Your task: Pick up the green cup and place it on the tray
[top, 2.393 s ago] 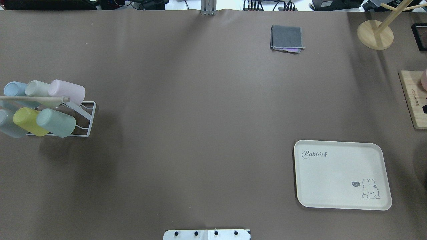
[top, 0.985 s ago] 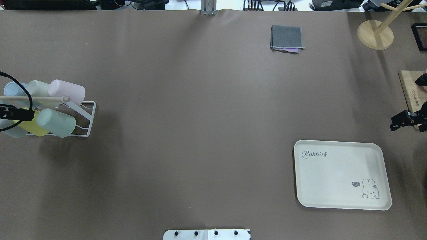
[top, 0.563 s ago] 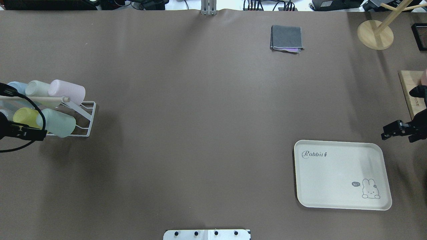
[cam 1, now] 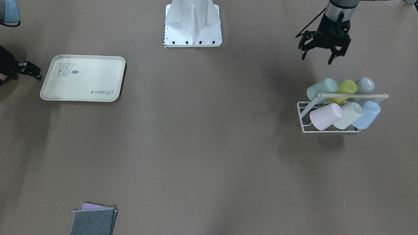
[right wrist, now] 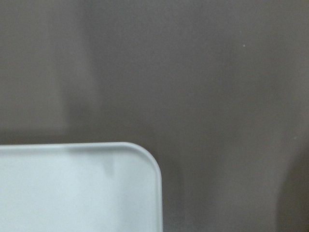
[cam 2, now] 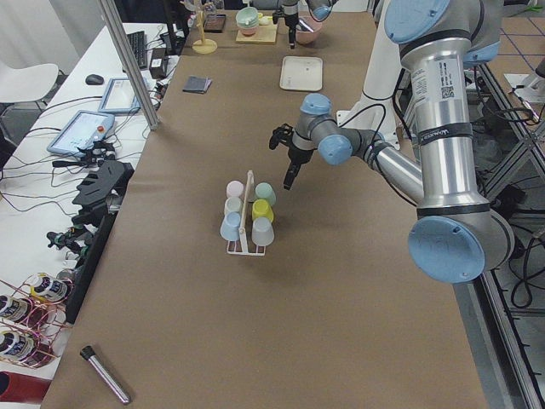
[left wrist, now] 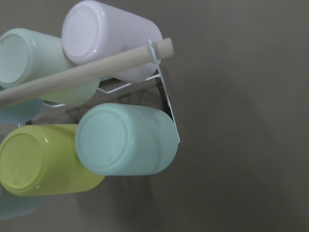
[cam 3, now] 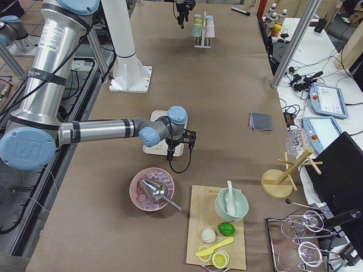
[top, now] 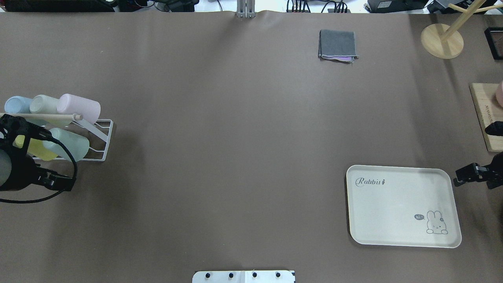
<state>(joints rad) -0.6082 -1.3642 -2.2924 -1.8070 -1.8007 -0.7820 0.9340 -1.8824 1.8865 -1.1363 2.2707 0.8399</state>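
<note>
The green cup (top: 67, 144) lies tilted on the white wire rack (top: 103, 138) at the table's left, bottom end outward, beside a lime cup (top: 34, 146). It is near the middle of the left wrist view (left wrist: 126, 140). My left gripper (cam 1: 316, 60) is open and empty, on the robot's side of the rack, apart from the cups. The cream tray (top: 397, 236) lies at the right and is bare. My right gripper (cam 3: 179, 147) hovers by the tray's far right corner (right wrist: 145, 159), jaws apart and empty.
The rack also holds pink (top: 80, 107), cream (top: 44, 104) and blue (top: 15, 105) cups under a wooden bar (top: 43, 116). A folded grey cloth (top: 338, 45) lies far back. A wooden stand (top: 442, 40) and wooden board (top: 485, 114) are at the right edge.
Both arms have come into the overhead view. The left one moved from over the rack toward the robot's side of it. The right one moved toward the tray's far right corner.
</note>
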